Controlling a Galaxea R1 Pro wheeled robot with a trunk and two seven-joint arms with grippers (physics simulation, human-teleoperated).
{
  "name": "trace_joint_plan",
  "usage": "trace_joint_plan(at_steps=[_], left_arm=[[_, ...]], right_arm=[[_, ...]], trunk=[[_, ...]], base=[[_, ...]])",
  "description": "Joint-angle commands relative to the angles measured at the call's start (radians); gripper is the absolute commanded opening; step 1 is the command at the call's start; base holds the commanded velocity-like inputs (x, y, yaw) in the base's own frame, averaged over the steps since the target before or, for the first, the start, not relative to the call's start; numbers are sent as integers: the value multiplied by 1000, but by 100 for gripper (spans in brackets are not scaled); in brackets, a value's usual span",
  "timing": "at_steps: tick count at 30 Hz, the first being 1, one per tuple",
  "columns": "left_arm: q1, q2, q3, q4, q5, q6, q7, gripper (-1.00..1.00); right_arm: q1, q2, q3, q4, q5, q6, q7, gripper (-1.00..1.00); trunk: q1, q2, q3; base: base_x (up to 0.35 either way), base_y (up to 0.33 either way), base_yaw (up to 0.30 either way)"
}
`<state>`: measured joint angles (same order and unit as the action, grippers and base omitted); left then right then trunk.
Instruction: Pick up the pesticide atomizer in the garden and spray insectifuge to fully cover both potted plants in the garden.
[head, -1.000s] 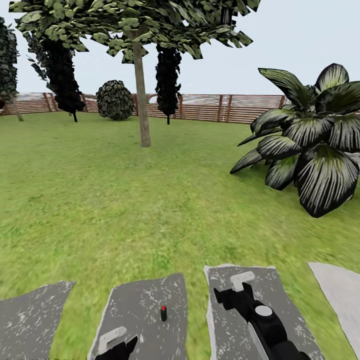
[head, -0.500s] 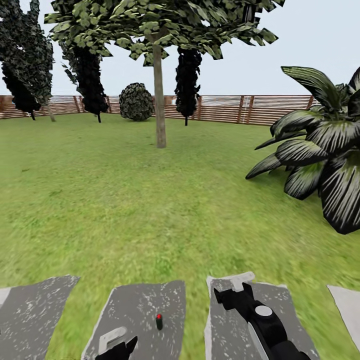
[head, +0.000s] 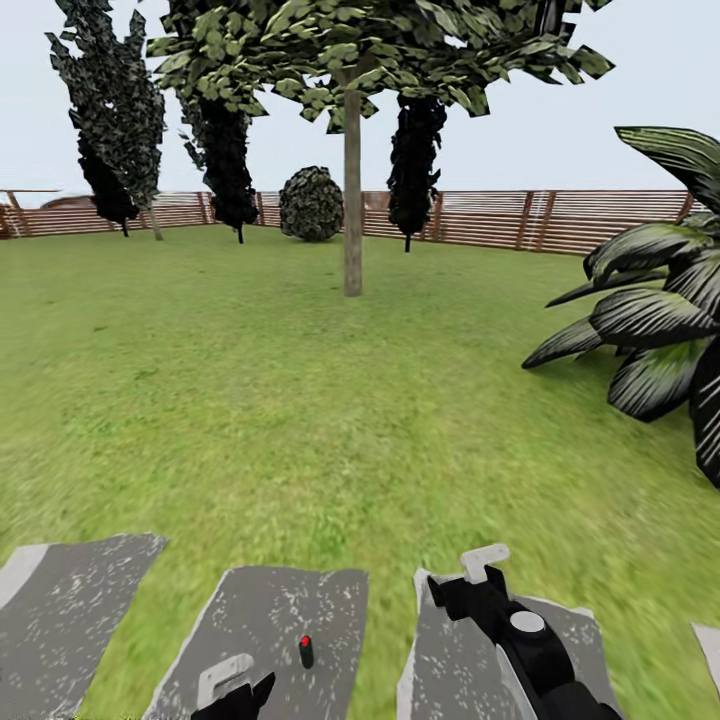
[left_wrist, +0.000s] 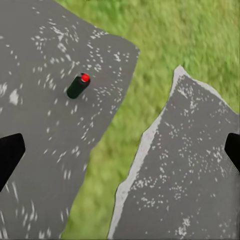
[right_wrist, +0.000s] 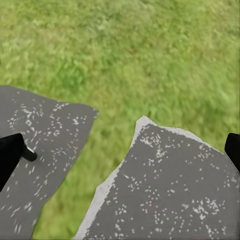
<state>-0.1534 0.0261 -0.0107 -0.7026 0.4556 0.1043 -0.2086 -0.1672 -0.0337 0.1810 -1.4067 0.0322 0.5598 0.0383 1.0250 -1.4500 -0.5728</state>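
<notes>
Pesticide atomizer (head: 306, 652) stands upright on a grey stone paving slab (head: 270, 620) w/ white speckles, red tip up, at the near edge of the garden lawn (head: 300, 400). Left hand (head: 232, 690) sits low just beside it, not touching; in left wrist view the bottle (left_wrist: 78, 86) is ahead on the slab, well clear of the dark fingertips (left_wrist: 10, 152), which are spread wide apart w/ nothing between. Right hand (head: 470, 580) hovers over the next slab (head: 440, 650) to the right; its fingertips (right_wrist: 10, 150) at the frame edges are also spread apart and empty. Beyond: tree trunk (head: 352, 180) mid-lawn, round dark bush (head: 311, 204) by the brown slat fence (head: 560, 220), big dark striped-leaf plant (head: 660, 320) at right.
</notes>
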Motion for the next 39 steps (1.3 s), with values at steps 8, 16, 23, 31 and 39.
trace_joint_plan(at_steps=[8, 16, 23, 31, 39], left_arm=[[0, 0, 0, 5, 0, 0, 0, 100], [0, 0, 0, 4, 0, 0, 0, 100], [0, 0, 0, 4, 0, -1, 0, 100], [0, 0, 0, 4, 1, 0, 0, 100], [0, -1, 0, 5, 2, 0, 0, 100]], right_arm=[[0, 0, 0, 0, 0, 2, 0, 100], [0, 0, 0, 0, 0, 2, 0, 100], [0, 0, 0, 0, 0, 2, 0, 100], [0, 0, 0, 0, 0, 2, 0, 100], [0, 0, 0, -1, 0, 2, 0, 100]], trunk=[[0, 0, 0], [0, 0, 0], [0, 0, 0], [0, 0, 0], [0, 0, 0]], base=[[108, -331, 126], [108, -332, 230], [108, -332, 231], [108, -332, 231], [108, -331, 232]])
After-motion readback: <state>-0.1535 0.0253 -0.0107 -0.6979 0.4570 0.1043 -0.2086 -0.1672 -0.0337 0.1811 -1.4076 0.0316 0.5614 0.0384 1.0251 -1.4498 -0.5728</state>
